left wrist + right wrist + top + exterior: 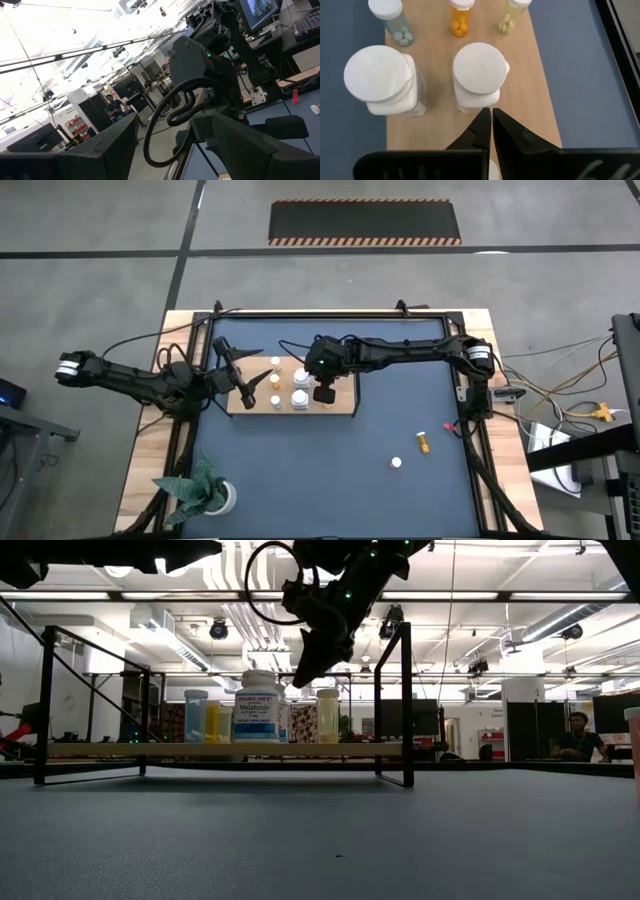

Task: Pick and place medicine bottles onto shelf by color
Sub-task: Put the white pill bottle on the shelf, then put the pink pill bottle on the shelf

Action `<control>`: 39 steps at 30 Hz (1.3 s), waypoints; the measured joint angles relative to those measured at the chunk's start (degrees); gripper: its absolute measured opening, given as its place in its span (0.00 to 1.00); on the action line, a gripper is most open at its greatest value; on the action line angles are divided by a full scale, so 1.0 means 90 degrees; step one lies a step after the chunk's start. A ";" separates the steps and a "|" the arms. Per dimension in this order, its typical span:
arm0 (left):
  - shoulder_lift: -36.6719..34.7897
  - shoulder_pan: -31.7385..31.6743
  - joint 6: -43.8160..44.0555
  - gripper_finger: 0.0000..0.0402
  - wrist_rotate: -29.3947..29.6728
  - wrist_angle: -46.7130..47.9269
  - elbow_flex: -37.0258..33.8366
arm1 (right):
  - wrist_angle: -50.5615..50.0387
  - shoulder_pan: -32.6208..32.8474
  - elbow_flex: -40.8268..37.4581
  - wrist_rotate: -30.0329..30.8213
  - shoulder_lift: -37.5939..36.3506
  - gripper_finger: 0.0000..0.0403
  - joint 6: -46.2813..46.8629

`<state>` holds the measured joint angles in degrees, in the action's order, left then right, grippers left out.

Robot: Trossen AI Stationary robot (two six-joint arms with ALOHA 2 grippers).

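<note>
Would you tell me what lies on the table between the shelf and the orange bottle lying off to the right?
A small white bottle: in the high view it lies on the blue tabletop between the shelf and the orange bottle.

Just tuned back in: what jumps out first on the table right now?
The wooden shelf at the table's far side carries a cluster of bottles, with the right pincer shut and hovering just above them. Two stray bottles, one orange and one white, lie on the blue tabletop to the right.
</note>
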<state>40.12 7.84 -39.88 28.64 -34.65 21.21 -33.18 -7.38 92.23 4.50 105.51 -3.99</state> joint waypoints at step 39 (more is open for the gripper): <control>0.0016 0.0000 0.0022 0.60 -0.0113 -0.0009 0.0007 | -0.0563 0.0330 -0.0132 0.0026 -0.0622 0.02 0.0345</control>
<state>40.27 7.84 -39.68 27.63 -34.74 21.27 -38.25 -4.42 91.04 4.73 99.91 -0.88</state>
